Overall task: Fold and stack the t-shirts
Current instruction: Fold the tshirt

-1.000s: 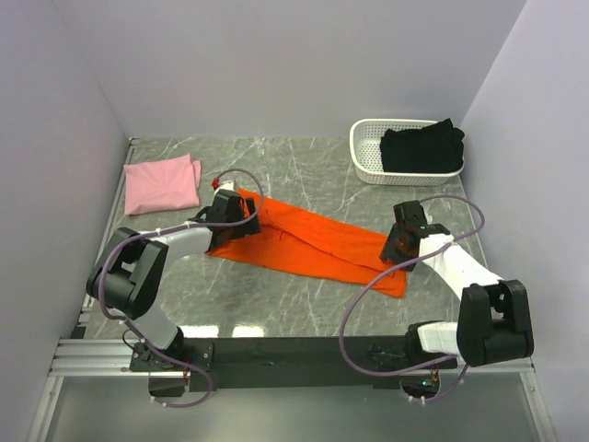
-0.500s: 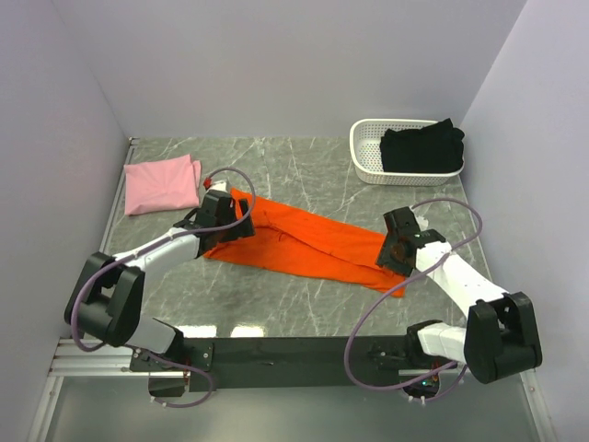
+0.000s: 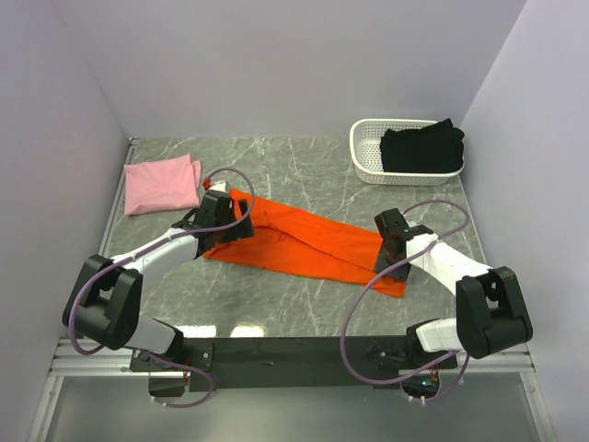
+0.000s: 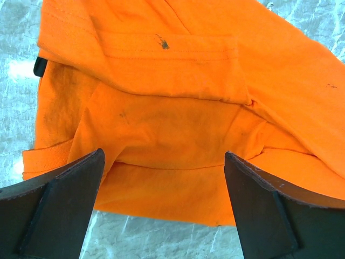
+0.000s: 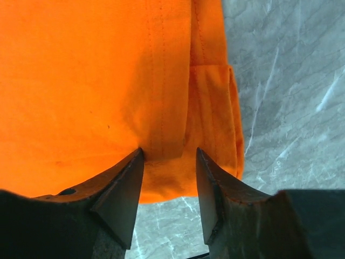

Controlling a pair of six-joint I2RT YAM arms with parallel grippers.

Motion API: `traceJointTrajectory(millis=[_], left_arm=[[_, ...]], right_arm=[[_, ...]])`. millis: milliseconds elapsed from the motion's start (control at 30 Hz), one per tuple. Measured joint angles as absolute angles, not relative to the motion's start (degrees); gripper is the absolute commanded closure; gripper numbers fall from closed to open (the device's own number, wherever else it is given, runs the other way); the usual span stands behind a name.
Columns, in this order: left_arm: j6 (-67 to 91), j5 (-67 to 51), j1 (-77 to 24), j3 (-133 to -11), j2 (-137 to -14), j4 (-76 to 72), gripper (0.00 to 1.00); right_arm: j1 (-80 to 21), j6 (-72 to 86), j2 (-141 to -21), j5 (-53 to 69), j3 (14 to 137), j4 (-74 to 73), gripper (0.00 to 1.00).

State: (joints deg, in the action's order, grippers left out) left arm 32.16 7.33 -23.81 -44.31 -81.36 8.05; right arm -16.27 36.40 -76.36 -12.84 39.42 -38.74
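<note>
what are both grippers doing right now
Left gripper: open, over the orange t-shirt, holding nothing.
Right gripper: open, fingers either side of the orange t-shirt's hem, not clamped.

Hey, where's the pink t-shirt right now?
In the top view the pink t-shirt lies folded at the far-left corner of the table, just beyond the left gripper and the orange t-shirt.

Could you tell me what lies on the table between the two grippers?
The orange shirt fills the stretch from the left gripper to the right gripper. The top view shows this best.
</note>
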Motion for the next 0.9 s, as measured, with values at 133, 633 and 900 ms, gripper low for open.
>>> traceJointTrajectory(millis=[133, 633, 900], left_arm=[[32.1, 7.3, -23.8, -44.3, -81.4, 8.1, 0.01], [32.1, 7.4, -23.7, -44.3, -81.4, 8.1, 0.01], [31.9, 7.4, -23.7, -44.3, -81.4, 8.1, 0.01]], right_arm=[[-16.3, 36.5, -77.5, -13.5, 39.6, -38.8, 0.61], [-16.4, 36.6, -76.6, -15.7, 40.4, -38.9, 1.0], [-16.4, 36.4, -77.2, -15.6, 40.6, -39.1, 0.81]])
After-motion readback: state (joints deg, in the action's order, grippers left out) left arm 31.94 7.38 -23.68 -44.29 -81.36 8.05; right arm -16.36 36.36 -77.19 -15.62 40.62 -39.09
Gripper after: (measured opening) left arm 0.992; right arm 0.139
